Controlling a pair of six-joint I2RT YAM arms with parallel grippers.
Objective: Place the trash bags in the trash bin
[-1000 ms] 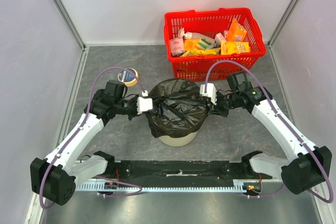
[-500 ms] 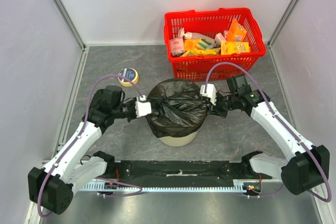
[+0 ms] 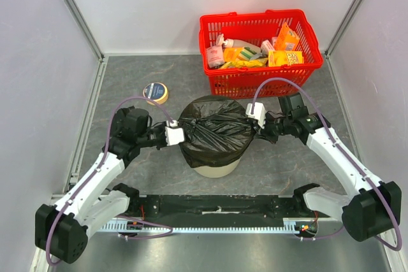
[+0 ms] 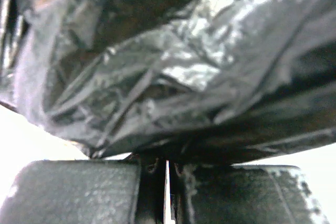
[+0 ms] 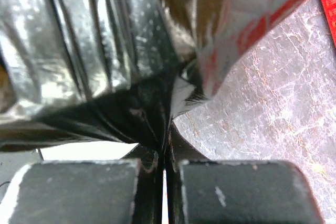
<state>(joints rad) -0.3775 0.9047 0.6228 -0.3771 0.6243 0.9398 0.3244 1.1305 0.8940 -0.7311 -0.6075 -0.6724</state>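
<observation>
A black trash bag (image 3: 215, 130) is draped over and into the beige trash bin (image 3: 215, 169) in the middle of the table; only the bin's base shows below the plastic. My left gripper (image 3: 183, 134) is shut on the bag's left edge (image 4: 173, 98). My right gripper (image 3: 253, 127) is shut on the bag's right edge (image 5: 94, 61). In both wrist views the jaws are pressed together with black film pinched between them.
A red plastic basket (image 3: 260, 50) full of packaged goods stands behind the bin at the back right. A roll of tape (image 3: 155, 92) lies on the grey table left of the bin. Grey walls close in both sides.
Both grippers have come down a little with the bag's edges. The left arm has moved only slightly, and the tape roll is still in view.
</observation>
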